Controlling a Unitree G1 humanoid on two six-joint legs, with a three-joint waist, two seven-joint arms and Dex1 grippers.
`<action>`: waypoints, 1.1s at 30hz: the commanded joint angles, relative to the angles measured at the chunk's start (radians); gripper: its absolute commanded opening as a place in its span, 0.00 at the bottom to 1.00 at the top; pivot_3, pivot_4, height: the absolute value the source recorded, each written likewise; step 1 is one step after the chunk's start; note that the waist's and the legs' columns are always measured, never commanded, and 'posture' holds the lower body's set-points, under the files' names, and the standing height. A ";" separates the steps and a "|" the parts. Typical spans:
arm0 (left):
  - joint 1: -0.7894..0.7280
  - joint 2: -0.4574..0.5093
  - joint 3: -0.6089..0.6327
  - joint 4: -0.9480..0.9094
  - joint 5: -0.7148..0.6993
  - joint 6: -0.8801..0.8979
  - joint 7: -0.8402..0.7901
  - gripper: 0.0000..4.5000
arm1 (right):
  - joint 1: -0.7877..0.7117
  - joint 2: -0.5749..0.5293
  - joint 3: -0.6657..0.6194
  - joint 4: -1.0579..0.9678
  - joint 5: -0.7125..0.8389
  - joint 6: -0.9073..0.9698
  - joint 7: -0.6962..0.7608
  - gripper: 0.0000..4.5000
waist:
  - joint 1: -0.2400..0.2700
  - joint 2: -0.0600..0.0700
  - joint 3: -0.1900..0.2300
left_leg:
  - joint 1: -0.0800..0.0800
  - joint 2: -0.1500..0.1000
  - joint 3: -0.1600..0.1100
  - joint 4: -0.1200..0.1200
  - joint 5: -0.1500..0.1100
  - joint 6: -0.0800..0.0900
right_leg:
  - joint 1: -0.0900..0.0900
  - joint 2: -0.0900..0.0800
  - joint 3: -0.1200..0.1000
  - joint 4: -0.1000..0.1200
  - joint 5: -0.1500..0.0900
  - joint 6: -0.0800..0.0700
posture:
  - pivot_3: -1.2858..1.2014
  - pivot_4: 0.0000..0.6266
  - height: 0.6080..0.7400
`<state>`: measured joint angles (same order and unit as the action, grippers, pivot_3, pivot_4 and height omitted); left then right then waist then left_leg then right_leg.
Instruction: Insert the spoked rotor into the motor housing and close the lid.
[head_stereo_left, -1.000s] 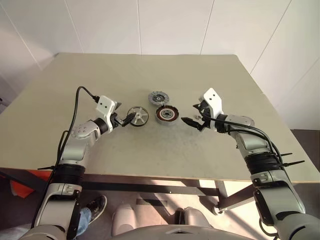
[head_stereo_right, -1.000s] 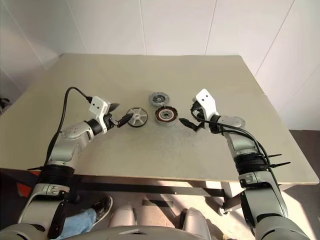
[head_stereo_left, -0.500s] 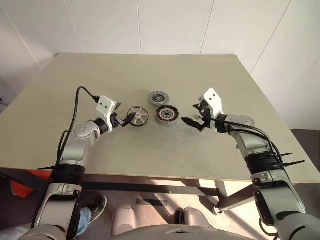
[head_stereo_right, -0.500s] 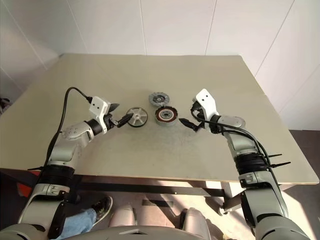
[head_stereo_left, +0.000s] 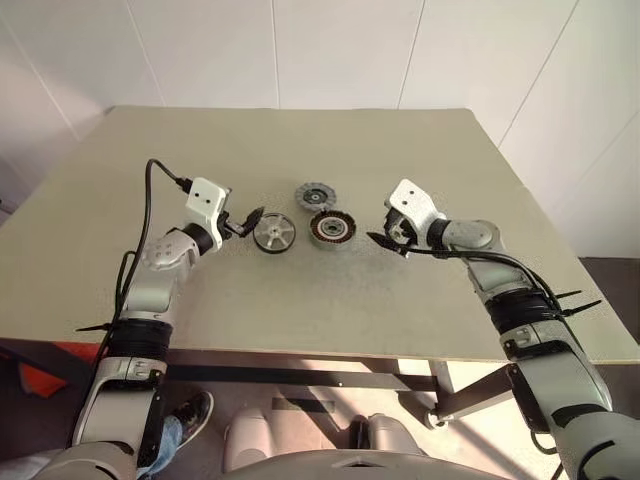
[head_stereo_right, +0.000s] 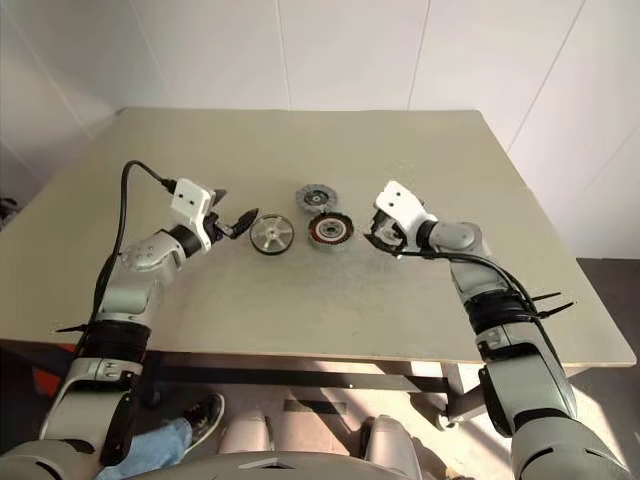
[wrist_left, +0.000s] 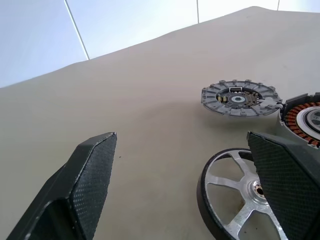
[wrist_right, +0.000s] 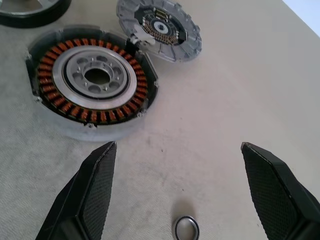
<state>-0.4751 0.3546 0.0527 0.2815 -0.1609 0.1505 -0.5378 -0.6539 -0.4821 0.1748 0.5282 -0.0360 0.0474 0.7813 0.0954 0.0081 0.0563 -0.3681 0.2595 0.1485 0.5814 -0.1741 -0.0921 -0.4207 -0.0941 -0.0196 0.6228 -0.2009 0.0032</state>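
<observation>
We see the rotor (head_stereo_left: 274, 234) flat on the worktop (head_stereo_left: 320, 290), just at three o'clock of our released left tool (head_stereo_left: 247, 222), the nearer one; the right tool (head_stereo_left: 383, 238), also released, sits just right of the housing (head_stereo_left: 331, 229).

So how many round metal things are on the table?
4: the spoked wheel on the left, the copper-ringed disc beside it, the grey lid behind that, and a tiny ring.

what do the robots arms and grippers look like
Both arms are silver-grey metal segments with black joint bands. Each wrist carries a white boxy camera block. A black cable loops off the left arm; black cables and zip ties run along the right arm. The left gripper and right gripper have black, wedge-shaped, textured fingers.
</observation>
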 joint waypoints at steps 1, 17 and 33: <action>-0.025 0.007 0.013 -0.021 -0.013 -0.012 -0.006 0.98 | -0.050 -0.060 0.035 -0.056 -0.033 -0.060 0.098 1.00 | 0.001 0.000 0.000 | 0.000 0.000 0.000 0.000 0.000 0.000 | 0.000 0.000 0.000 0.000 0.000 0.000 | 0.52 0.00 1.00; -0.022 -0.029 -0.006 -0.020 0.002 -0.030 0.007 0.98 | -0.461 -0.015 0.326 0.439 -0.327 -0.578 0.355 1.00 | -0.002 0.000 0.000 | -0.003 0.001 0.000 0.003 -0.002 0.003 | -0.002 0.000 -0.001 0.001 0.000 0.000 | 0.52 0.00 1.00; 0.106 -0.041 -0.008 -0.198 -0.005 0.048 0.066 0.98 | -0.575 0.133 0.394 0.698 -0.476 -0.697 0.287 1.00 | -0.005 0.000 0.000 | -0.008 0.003 0.000 0.015 -0.004 0.007 | -0.004 0.000 -0.001 0.007 0.000 -0.001 | 0.52 0.00 1.00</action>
<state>-0.3681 0.3174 0.0390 0.1385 -0.1571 0.1979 -0.4806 -1.1896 -0.3584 0.5680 1.2231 -0.5055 -0.6448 1.0783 0.0902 0.0082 0.0565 -0.3756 0.2626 0.1483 0.5968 -0.1784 -0.0854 -0.4246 -0.0943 -0.0207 0.6312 -0.2009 0.0026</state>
